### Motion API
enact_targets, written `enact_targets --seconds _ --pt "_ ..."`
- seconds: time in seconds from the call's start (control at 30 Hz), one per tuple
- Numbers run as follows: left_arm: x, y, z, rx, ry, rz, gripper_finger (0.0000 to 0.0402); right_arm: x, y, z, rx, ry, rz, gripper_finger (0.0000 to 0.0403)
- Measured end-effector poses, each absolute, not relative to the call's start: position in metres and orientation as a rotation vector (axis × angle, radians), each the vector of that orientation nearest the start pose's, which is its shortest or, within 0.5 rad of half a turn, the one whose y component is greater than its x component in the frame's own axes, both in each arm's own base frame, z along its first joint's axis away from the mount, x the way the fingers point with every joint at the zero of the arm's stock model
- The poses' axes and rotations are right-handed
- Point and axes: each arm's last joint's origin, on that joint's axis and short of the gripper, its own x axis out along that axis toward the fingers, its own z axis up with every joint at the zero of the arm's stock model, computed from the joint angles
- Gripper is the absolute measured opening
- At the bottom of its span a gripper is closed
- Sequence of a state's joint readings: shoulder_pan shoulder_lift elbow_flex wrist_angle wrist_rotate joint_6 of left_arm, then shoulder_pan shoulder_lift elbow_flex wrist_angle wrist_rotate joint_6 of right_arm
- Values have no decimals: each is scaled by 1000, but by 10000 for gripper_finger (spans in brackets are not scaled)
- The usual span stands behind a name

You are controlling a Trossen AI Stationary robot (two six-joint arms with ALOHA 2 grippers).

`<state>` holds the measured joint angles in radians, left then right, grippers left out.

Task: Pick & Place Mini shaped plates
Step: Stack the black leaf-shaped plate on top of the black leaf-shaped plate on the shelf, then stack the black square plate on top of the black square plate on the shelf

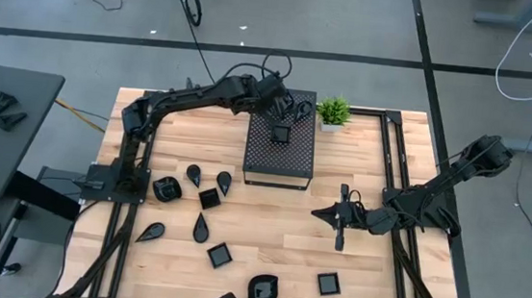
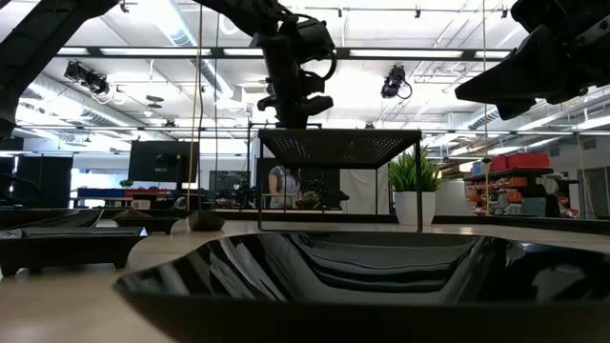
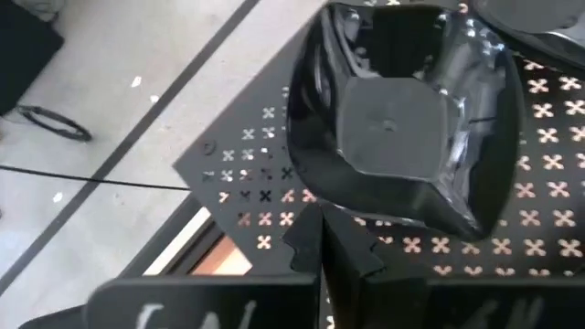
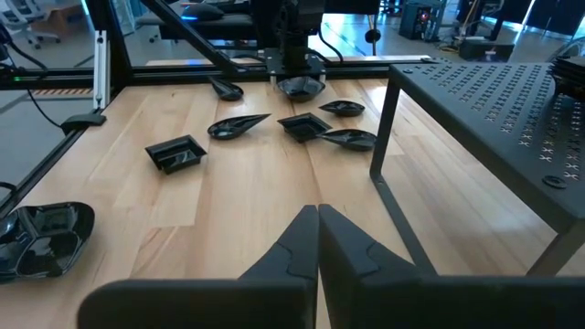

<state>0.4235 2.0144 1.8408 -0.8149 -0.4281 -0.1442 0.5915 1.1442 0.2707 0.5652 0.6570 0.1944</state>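
One square mini plate (image 3: 402, 119) rests flat on top of the black perforated box (image 1: 279, 160), at the table's far middle. My left gripper (image 3: 318, 217) is shut and slants down over the box top, with its tips at the plate's near rim. Several more mini plates lie on the wood to the left of and in front of the box: a rounded one (image 1: 166, 188), a teardrop (image 1: 201, 227) and a square one (image 1: 219, 255) among them. My right gripper (image 1: 323, 213) waits shut over the table to the right of the box, holding nothing. My left gripper's shut fingertips (image 3: 306, 239) stand right at the edge of the plate's rim (image 3: 322, 196), slanting down from the table's left. I cannot tell whether they touch the rim. The plate lies on the box top.
A small green potted plant (image 1: 334, 112) stands just right of the box's far corner. The box stands on thin legs (image 4: 379, 119), with room beneath it. One plate (image 2: 362, 276) lies right against the low camera at the near edge. Black rails (image 1: 390, 169) run along both sides.
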Motion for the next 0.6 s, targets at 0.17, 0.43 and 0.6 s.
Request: enact_targets --seconds 0.17,0.43,0.6 --pt "396 190 281 -142 935 803 10 176 97 167 16 242 -89 9" --pt "389 189 292 -90 952 837 5 176 97 167 16 242 -89 9" --pt "371 164 320 -10 1013 777 6 176 97 167 22 242 -90 9"
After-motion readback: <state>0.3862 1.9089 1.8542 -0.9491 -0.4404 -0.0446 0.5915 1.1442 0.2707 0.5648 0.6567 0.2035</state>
